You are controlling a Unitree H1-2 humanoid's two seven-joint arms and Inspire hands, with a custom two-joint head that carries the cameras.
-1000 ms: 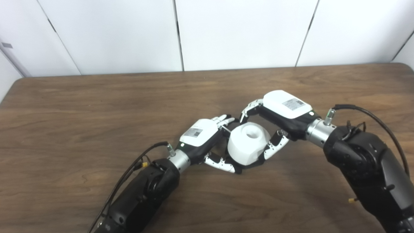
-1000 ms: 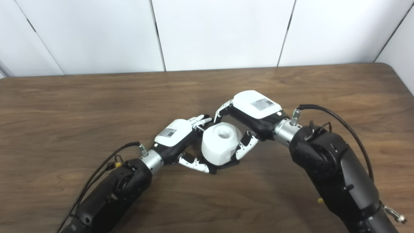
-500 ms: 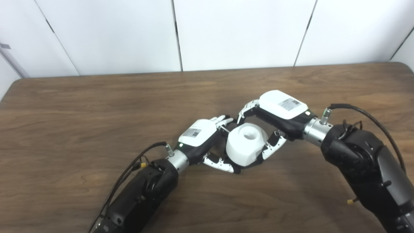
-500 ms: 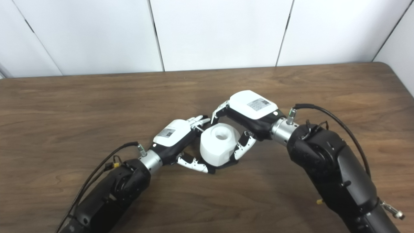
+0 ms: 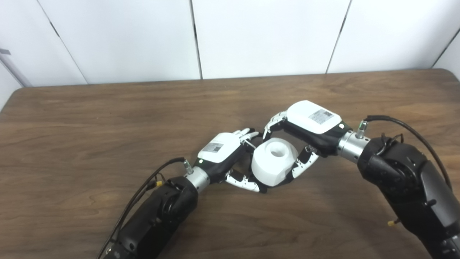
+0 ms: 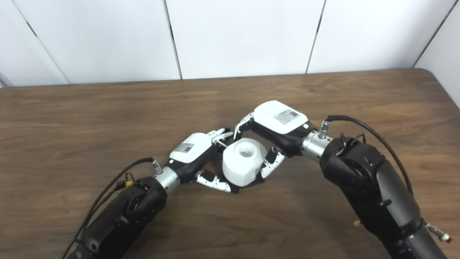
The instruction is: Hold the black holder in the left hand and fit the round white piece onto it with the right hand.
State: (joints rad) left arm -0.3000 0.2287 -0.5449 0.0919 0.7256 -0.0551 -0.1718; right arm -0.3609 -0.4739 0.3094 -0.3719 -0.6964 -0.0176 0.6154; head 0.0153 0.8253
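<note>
White wall panels back a wood worktop [image 5: 107, 118]. The right hand [image 5: 309, 126] clasps the white piece [image 5: 274, 162], seemingly rigid, smooth and light, by its sides. The left hand [image 5: 224, 153] curls at its base; the holder is hidden.

dark wood-grain table [image 5: 107, 118] with rounded corners, white panelled wall [image 5: 262, 36] behind, dark seams

Soft, even light falls from above onto the dark brown wooden table [image 5: 107, 118]. Faint, diffuse shadows lie just beneath the left hand [image 5: 224, 153] and the right hand [image 5: 309, 124]. The glossy white hand backs are bright but not glaring. Both views are slightly soft, with mild grain.
</note>
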